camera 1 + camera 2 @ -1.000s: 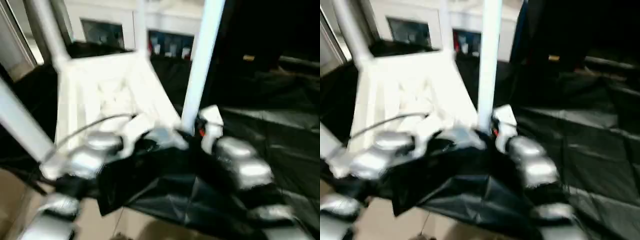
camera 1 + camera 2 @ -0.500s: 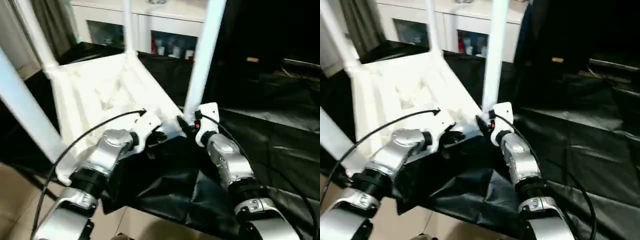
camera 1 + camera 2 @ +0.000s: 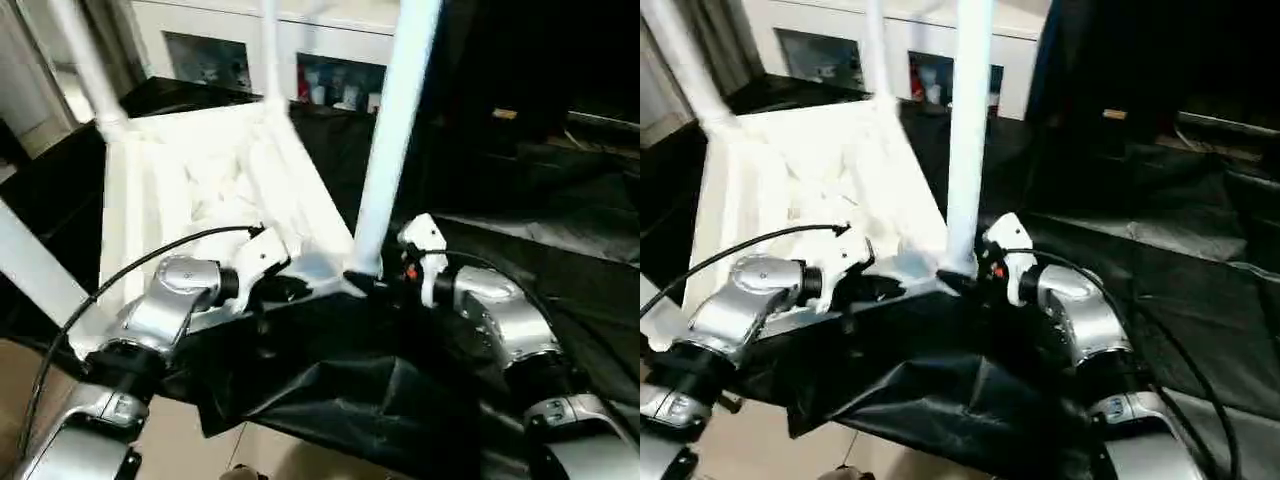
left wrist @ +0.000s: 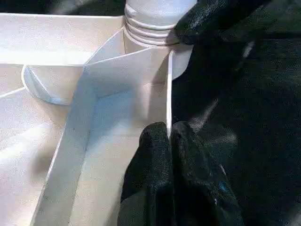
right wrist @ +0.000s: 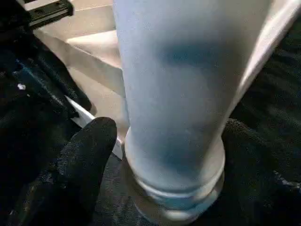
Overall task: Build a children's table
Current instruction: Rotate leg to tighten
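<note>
My right gripper (image 5: 160, 155) has swung round the base of the near leg (image 3: 388, 140) since half a second ago, its fingers now spread either side of it, not clamped. My left gripper (image 4: 170, 141) is pinched shut on the rim of the table (image 3: 200, 180), which lies upside down on the black sheet (image 3: 560, 230), legs up. I judge this leg is not yet seated.
</note>
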